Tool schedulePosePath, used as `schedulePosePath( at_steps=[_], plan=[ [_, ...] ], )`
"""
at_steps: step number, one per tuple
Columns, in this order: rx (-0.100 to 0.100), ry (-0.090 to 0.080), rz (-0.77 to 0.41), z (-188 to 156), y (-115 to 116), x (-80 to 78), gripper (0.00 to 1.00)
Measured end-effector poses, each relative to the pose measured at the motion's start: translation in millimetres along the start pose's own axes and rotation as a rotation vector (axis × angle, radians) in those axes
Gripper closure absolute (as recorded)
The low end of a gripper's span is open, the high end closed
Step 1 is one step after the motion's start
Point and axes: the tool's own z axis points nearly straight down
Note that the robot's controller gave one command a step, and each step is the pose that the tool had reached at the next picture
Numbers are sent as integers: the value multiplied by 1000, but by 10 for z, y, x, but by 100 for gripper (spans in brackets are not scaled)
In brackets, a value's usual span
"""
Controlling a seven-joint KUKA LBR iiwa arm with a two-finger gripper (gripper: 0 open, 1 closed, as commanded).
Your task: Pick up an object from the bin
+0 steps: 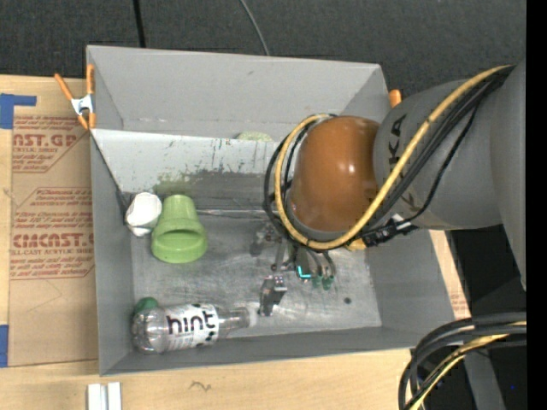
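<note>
The tool point(275, 293) hangs low in the bin point(231, 156), just beside the clear bottle point(184, 325) at its neck end.
Released or clenched, I can't tell; I'd centre it across that narrow neck, well apart from the green cup point(179, 227), before closing.

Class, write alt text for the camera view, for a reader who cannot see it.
A robot arm's gripper hangs low in a grey bin, right of centre. Left of it lie a green cup, a small white object and a clear bottle.
</note>
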Motion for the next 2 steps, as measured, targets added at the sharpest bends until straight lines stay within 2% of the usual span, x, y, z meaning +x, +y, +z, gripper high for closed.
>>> schedulePosePath(
  at_steps=[1, 2],
  plan=[
    [-1, -8, 1, -39, -3, -19, 0],
    [2, -10, -38, 145, 434, -1, 0]
  ],
)
